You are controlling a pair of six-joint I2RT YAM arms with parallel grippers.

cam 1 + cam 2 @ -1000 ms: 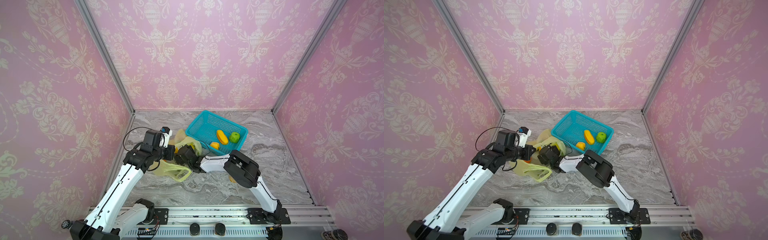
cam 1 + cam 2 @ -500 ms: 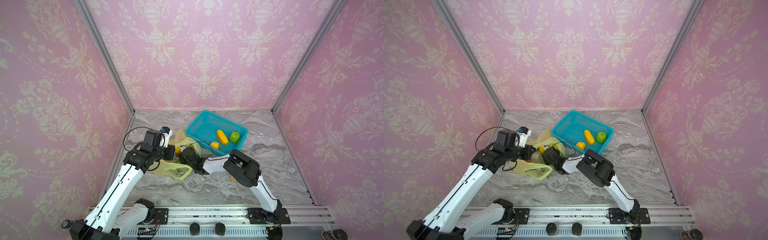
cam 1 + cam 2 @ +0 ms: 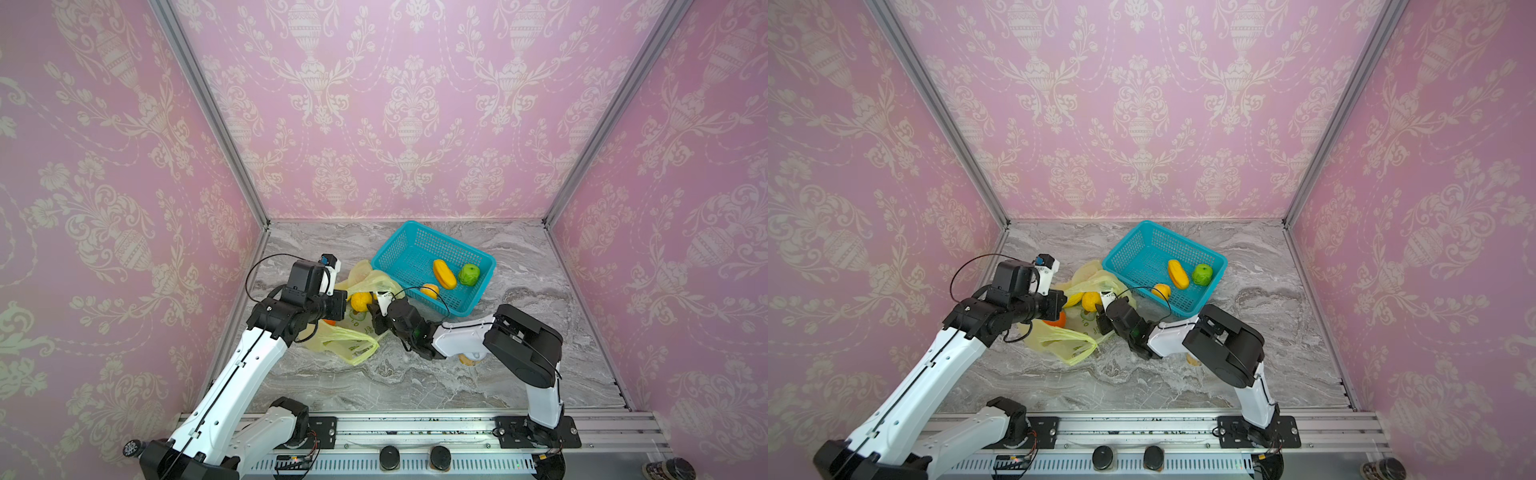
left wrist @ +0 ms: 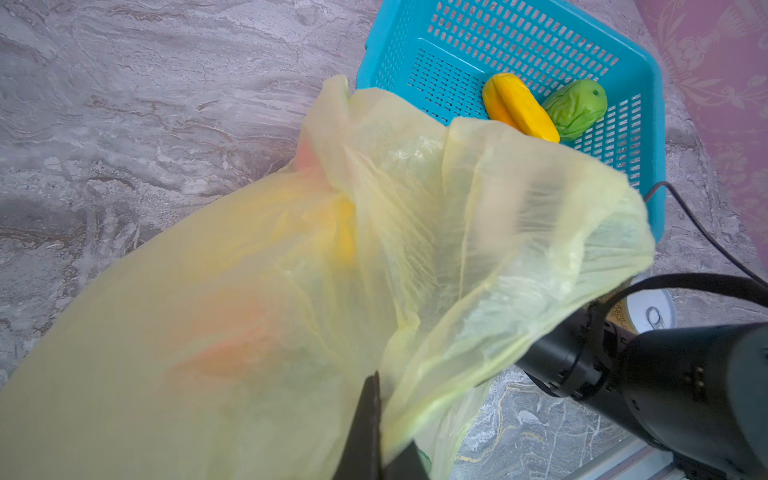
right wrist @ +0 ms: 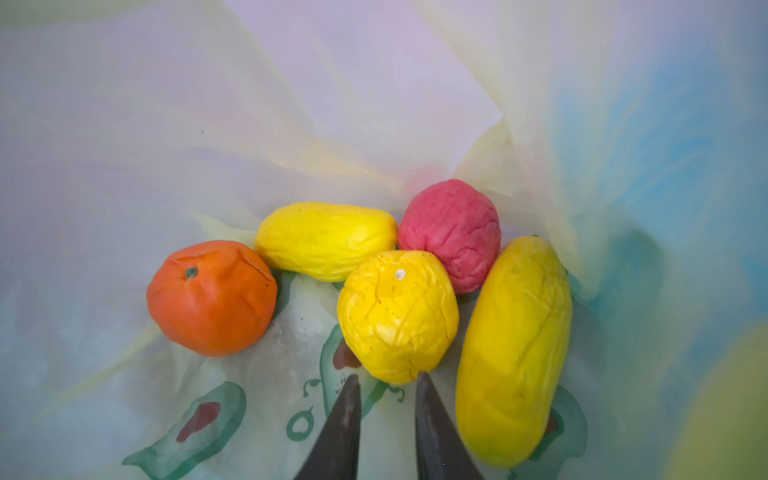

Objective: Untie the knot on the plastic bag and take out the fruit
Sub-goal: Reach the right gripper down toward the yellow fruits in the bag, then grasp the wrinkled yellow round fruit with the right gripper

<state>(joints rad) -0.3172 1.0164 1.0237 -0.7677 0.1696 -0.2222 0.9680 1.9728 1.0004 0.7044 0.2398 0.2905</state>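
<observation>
The plastic bag lies open on the marble in both top views; a handle loop lies loose and no knot shows. My left gripper is shut on the bag's edge and holds the mouth up. My right gripper is inside the bag. Its jaws have closed to a narrow gap, and both tips are short of the near end of a round yellow fruit. Beside that fruit lie an orange-red one, a pink-red one and two long yellow ones.
A teal basket stands just behind the bag, holding a long yellow fruit, a green one and an orange-yellow one. A white-lidded can stands under my right arm. Pink walls close three sides.
My right gripper has drawn back and up toward the bag's mouth and its jaws have narrowed from wide open. The left arm and the bag's held edge have stayed put.
</observation>
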